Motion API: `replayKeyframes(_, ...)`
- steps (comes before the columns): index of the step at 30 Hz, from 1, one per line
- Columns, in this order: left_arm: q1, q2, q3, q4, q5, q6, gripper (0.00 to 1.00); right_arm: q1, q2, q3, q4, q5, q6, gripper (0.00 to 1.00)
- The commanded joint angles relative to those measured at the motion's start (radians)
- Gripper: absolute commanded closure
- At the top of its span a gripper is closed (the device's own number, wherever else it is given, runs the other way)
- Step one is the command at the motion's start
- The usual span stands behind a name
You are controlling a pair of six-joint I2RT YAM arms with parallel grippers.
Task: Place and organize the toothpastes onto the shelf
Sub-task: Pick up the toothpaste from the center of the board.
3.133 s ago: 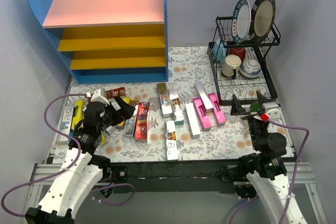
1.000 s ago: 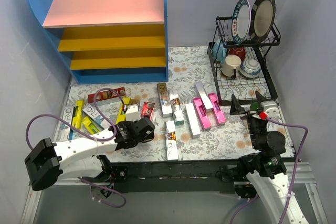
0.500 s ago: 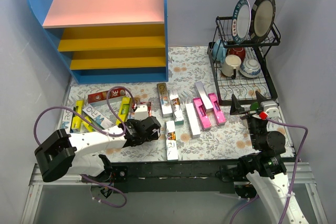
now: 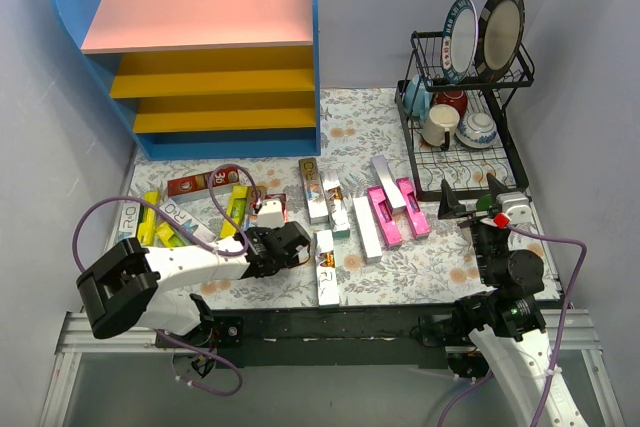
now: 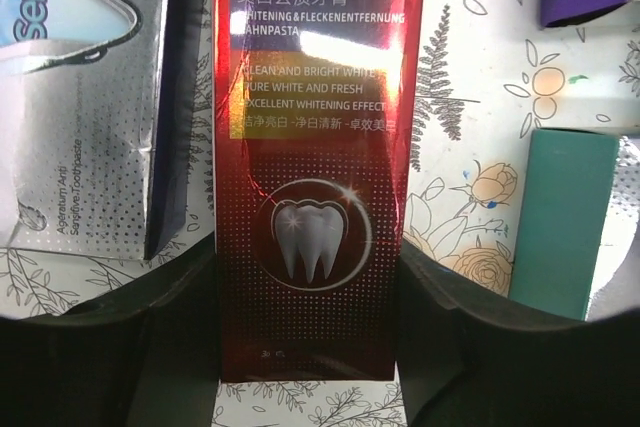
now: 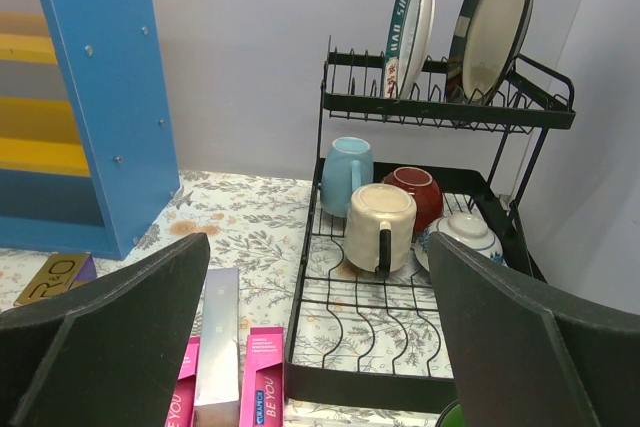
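At the near edge of the table, the left gripper (image 5: 308, 277) is working low over the flowered tablecloth (image 5: 470, 97), and the step in hand looks like the pick-up of one box. Its black fingers (image 5: 150, 347) are standing partway closed on either side of the dark red toothpaste box (image 5: 312, 147), each inner face lying against a long side near the box's end. So it is grasping the box, though I cannot tell how firmly, and the box is lying flat on the cloth, not yet lifted. A silver toothpaste box (image 5: 90, 97) is sitting just beside it on one side and a teal box (image 5: 562, 217) near it on the other. The next move therefore probably calls for a short shift of the box toward the far side, then letting it go. At the near right, the right gripper (image 4: 472, 202) is hanging with its jaws wide apart, holding nothing and touching nothing. Further in, the rest of the toothpastes are lying loose across the middle of the cloth: yellow boxes (image 4: 147, 219) at the left, a silver-white box (image 4: 366, 229) and pink boxes (image 4: 385, 215) toward the right. Beyond the pink ones, the black dish rack (image 4: 505, 162) is holding cups and plates. At the far left, the shelf (image 4: 200, 17) is standing well apart from the red box, and no toothpaste is showing on its yellow boards, so the organizing is barely beginning.
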Motion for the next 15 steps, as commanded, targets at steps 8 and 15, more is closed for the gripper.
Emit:
replayKeyframes(8, 0.021, -0.058, 0.191, -0.041, -0.098, 0.1, 0.77, 0.008, -0.018, 0.003, 0.057, 0.016, -0.003, 0.01)
replayKeyframes(15, 0.231, -0.022, 0.277, 0.08, 0.038, 0.349, 0.81, 0.012, -0.042, 0.003, 0.051, 0.025, -0.008, 0.02)
